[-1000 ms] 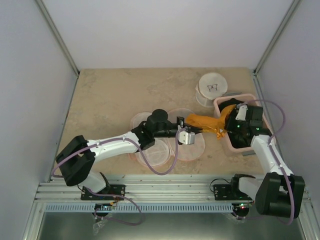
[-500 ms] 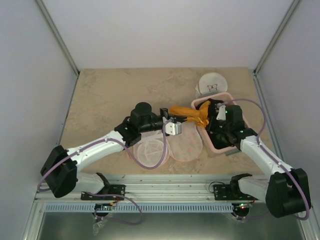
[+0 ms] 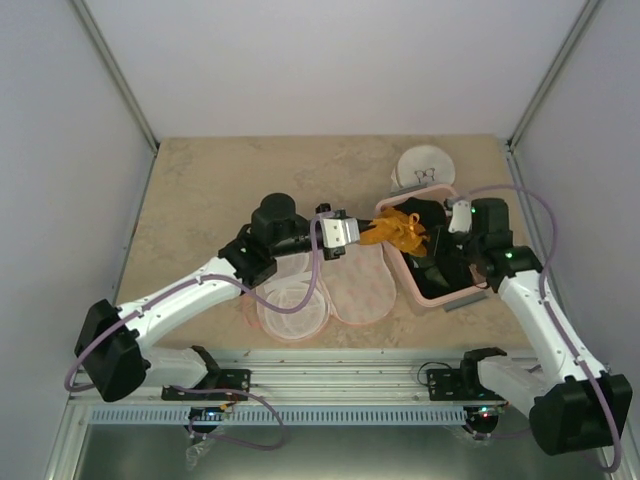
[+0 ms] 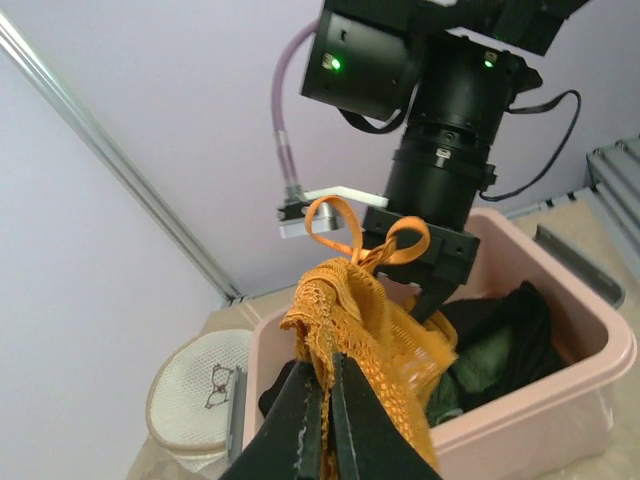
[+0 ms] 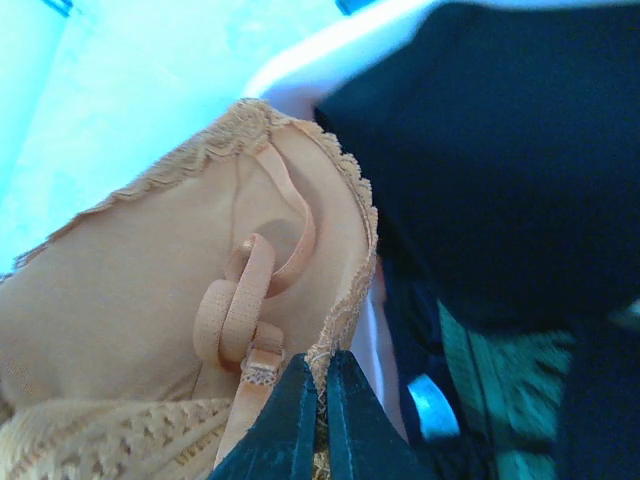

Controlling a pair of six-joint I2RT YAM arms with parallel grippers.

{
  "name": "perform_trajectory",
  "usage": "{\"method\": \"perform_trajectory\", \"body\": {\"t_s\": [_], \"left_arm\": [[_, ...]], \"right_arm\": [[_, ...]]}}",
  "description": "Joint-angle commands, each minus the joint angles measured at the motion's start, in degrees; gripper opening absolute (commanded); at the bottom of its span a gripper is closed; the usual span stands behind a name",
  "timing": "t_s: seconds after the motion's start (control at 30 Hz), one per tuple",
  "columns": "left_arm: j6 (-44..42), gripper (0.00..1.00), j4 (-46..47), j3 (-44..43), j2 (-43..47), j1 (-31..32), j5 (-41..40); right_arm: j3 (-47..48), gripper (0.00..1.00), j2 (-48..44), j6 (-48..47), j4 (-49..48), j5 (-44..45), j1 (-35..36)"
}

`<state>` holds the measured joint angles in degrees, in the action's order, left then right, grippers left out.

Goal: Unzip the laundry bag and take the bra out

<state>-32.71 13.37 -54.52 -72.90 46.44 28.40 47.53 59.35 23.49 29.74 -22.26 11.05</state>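
Observation:
The orange-yellow bra (image 3: 396,231) hangs bunched in the air between both grippers, over the far-left corner of a pink bin (image 3: 408,278). My left gripper (image 3: 360,237) is shut on its lace edge (image 4: 325,350). From the right, my right gripper (image 3: 417,247) is shut on the lace rim of a cup (image 5: 340,320), with a looped strap (image 5: 240,300) beside the jaws. The laundry bag (image 3: 365,290) lies opened flat on the table, below and left of the bra, its white mesh showing.
The pink bin (image 4: 560,400) holds dark and green garments (image 4: 500,330). A white round mesh container (image 3: 422,168) stands behind the bin, near the back right. Frame posts and grey walls enclose the table.
The right gripper swung left and the left gripper moved a little toward the back left. The bra, stretched out before, is now bunched and higher. The pink bin shifted left and turned.

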Motion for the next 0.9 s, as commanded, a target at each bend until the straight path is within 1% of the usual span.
{"method": "perform_trajectory", "body": {"t_s": [0.0,0.07,0.13,0.17,0.27,0.33,0.4,0.43,0.47,0.53,0.57,0.6,0.67,0.73,0.8,0.87], "left_arm": [[7.9,0.00,6.2,-1.7,-2.0,-0.3,3.8],[11.8,0.00,10.6,-2.2,-4.4,-0.1,4.5],[14.2,0.00,13.4,-3.3,-7.0,0.4,4.3],[14.3,0.00,13.7,-4.1,-8.4,0.7,4.4],[15.4,0.00,13.4,-6.3,-11.0,1.1,4.2],[15.7,0.00,13.7,-7.3,-12.4,1.1,3.6],[16.0,0.00,14.1,-8.2,-13.4,1.1,2.0],[16.1,0.00,14.1,-8.5,-13.8,1.0,1.1],[16.4,0.00,14.2,-8.9,-14.2,0.8,0.6],[17.0,0.00,13.9,-9.6,-14.8,-0.2,0.5],[17.2,0.00,13.6,-9.9,-15.1,-0.6,0.4],[17.3,0.00,13.3,-10.1,-15.3,-1.0,0.4],[17.1,0.00,13.4,-10.1,-15.8,-1.7,0.3],[17.6,0.00,13.9,-10.4,-16.2,-2.4,0.2],[17.8,0.00,14.7,-11.3,-16.5,-3.2,0.7],[16.4,0.00,13.7,-13.2,-16.5,-3.5,1.2]], "right_arm": [[0.0,0.03,-2.6,-4.9,11.2,-5.6,-5.1],[-1.0,0.03,-2.9,-6.0,12.1,-8.1,-8.1],[-1.2,0.03,-2.9,-7.2,13.8,-8.3,-10.2],[-1.1,0.05,-2.9,-7.9,14.6,-8.2,-12.3],[-1.2,0.13,-3.7,-8.9,16.6,-8.6,-13.7],[-1.2,0.29,-4.6,-10.0,17.1,-9.0,-13.8],[0.0,0.35,-5.5,-11.8,17.3,-8.6,-13.9],[1.0,0.41,-5.9,-13.1,17.3,-8.0,-13.9],[2.7,0.49,-6.2,-14.6,17.3,-7.1,-14.0],[5.1,0.53,-6.5,-18.3,17.4,-5.1,-14.0],[6.0,0.57,-6.7,-18.7,17.1,-4.3,-14.1],[6.2,0.60,-7.0,-19.2,16.2,-5.3,-14.2],[5.5,0.61,-7.3,-22.0,13.4,-14.3,-14.1],[5.8,0.60,-6.9,-23.1,11.6,-20.0,-14.1],[6.4,0.62,-6.9,-24.6,9.7,-21.6,-14.1],[6.8,0.62,-8.4,-25.0,6.9,-18.5,-13.7]]}}
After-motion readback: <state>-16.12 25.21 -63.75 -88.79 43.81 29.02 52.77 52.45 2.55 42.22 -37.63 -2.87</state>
